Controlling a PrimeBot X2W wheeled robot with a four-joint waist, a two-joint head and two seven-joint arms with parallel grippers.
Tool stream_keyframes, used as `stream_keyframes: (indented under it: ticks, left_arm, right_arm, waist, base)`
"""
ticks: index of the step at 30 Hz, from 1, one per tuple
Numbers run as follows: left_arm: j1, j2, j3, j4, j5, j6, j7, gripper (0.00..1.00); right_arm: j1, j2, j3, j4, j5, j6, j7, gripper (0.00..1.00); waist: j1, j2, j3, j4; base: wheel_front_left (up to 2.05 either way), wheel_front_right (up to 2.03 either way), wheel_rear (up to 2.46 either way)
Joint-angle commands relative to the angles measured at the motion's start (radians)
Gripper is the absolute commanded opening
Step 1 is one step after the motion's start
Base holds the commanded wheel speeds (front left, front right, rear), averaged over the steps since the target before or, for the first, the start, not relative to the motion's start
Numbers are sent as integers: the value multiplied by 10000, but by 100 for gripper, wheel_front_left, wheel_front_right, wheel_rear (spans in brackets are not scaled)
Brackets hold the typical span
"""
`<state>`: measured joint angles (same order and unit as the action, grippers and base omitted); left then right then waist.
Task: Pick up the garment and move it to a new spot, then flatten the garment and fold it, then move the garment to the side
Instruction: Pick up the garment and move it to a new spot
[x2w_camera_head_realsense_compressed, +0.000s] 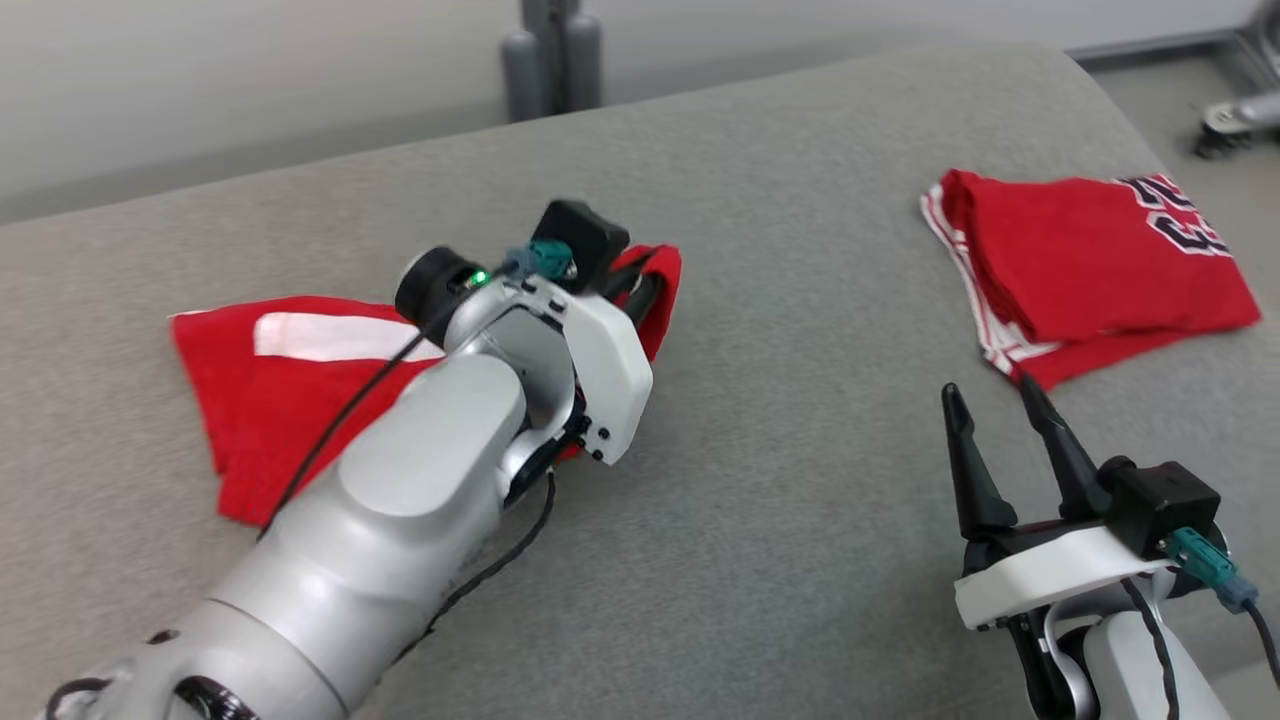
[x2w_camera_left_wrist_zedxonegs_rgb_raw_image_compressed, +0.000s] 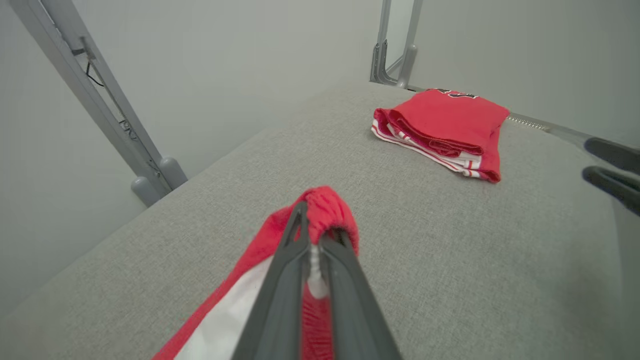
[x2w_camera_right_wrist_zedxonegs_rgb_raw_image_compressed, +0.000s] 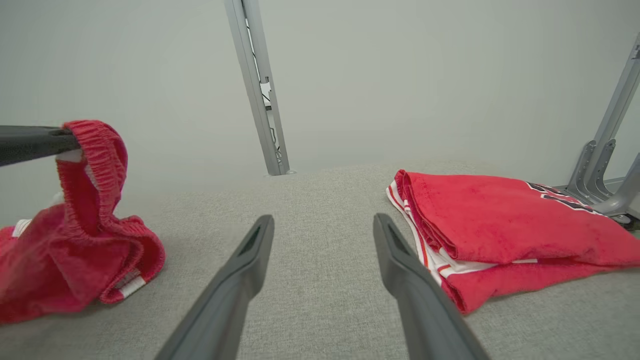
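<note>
Left gripper (x2w_camera_left_wrist_zedxonegs_rgb_raw_image_compressed: 314, 227), jaws closed on the elastic waistband of the red garment (x2w_camera_head_realsense_compressed: 270, 400). Pinched hem raised off the grey cushioned surface (x2w_camera_head_realsense_compressed: 780, 480); white-striped remainder trailing behind and below the fingers, crumpled and resting on the cushion.

Judged stage: folding under way. Apparently outstanding: finishing the fold, setting aside. Bare cushion ahead of and to the right of the fingertips.

Further right, right gripper (x2w_camera_head_realsense_compressed: 985, 395), jaws spread wide, holding nothing, raised above the cushion and well apart from the held garment. Just beyond and to the right of its fingertips, a second red piece: a folded jersey (x2w_camera_head_realsense_compressed: 1090, 270) with white trim and dark numerals, neatly stacked and clear of both grippers; probably not the item in hand.

Nothing boxed or binned: both pieces lying directly on the cushion.
</note>
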<state>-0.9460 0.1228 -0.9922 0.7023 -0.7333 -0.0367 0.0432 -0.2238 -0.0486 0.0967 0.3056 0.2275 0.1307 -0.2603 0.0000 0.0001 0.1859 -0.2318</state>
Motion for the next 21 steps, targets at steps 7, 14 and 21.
stream_keyframes:
  ticks: [7, 14, 21]
  left_arm:
    - [134, -626, -479, 2178, 84, 305, -612, 15]
    - [80, -696, -1057, 2708, 276, 574, -680, 100]
    - [249, -698, -1909, 2031, 229, 830, -390, 100]
  right_arm:
    - [-194, -44, 270, 132, 321, 2, -67, 100]
    - [-109, -41, 230, 175, 246, 2, -62, 100]
    - [-82, -46, 206, 198, 119, 2, -61, 100]
  waist:
    - [0, -1, 820, -1148]
    - [0, -1, 734, -992]
    - [0, -1, 406, -459]
  base:
    - [0, 0, 0]
    - [0, 0, 0]
    - [0, 0, 0]
